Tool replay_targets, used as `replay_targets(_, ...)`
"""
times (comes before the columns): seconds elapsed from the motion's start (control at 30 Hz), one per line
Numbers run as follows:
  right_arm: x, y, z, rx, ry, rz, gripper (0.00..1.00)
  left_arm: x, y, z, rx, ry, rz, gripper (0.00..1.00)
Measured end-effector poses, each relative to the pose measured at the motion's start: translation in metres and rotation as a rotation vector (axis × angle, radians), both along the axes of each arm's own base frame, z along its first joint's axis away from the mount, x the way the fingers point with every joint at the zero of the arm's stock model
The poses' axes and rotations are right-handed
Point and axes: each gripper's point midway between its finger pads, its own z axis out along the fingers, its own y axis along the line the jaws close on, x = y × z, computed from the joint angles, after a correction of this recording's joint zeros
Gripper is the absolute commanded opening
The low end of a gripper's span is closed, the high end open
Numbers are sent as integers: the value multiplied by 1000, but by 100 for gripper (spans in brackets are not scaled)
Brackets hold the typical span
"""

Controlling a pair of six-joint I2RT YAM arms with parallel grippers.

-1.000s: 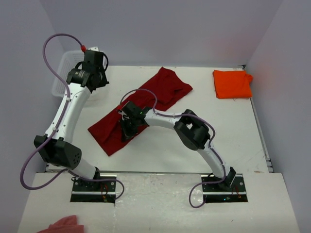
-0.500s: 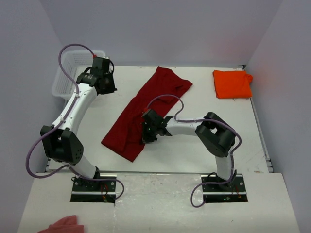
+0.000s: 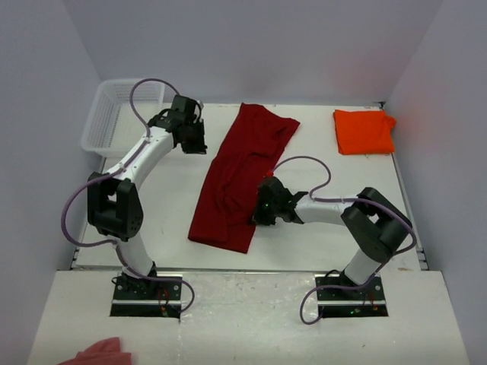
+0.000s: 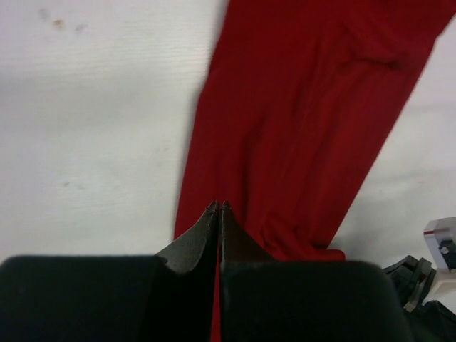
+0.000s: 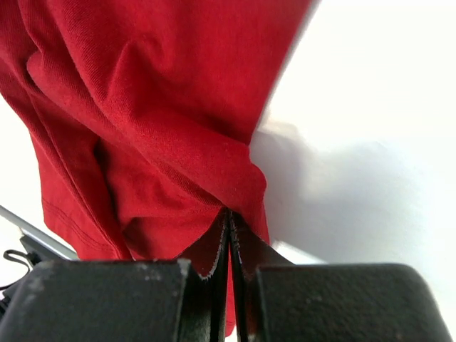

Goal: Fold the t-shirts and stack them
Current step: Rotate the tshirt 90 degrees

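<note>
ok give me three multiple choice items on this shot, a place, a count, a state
1. Where on the table is the orange shirt? A far right corner; B near left corner; C centre.
2. How many shirts lie on it? A one; B two; C three.
3. The right hand is: A open over bare table; B shut on the red shirt; C out of view.
1 A, it sits by the far right edge. 2 B, only the red and the orange. 3 B, red cloth bunches at its closed fingertips.
</note>
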Motion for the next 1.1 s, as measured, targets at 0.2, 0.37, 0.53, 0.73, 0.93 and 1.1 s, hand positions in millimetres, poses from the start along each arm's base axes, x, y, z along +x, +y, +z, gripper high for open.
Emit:
replay_targets(0.2,-19,-26,0,-1,1,-82,0,26,-90,-16,-97,-18,-190,0)
replay_targets(0.37,-35,-39,-1,2,-1,-148,0,49,-145,-31,-175,-28,-306,0)
replay_targets(0.53,-36,-39,-1,-18,-23,-185,0,81,-163,-55,-211,-42,-352,0)
replay_targets(0.73,-40,-42,1,-44,-37,-196,0,97,-176,-103,-231,-10,-406,0)
replay_targets(0.93,-47,-49,1,-79,-29,-191,0,106,-187,-126,-267,-1,-441,0)
replay_targets(1.1,-51,-52,2,-110,-41,-185,0,115,-192,-128,-310,-17,-454,0)
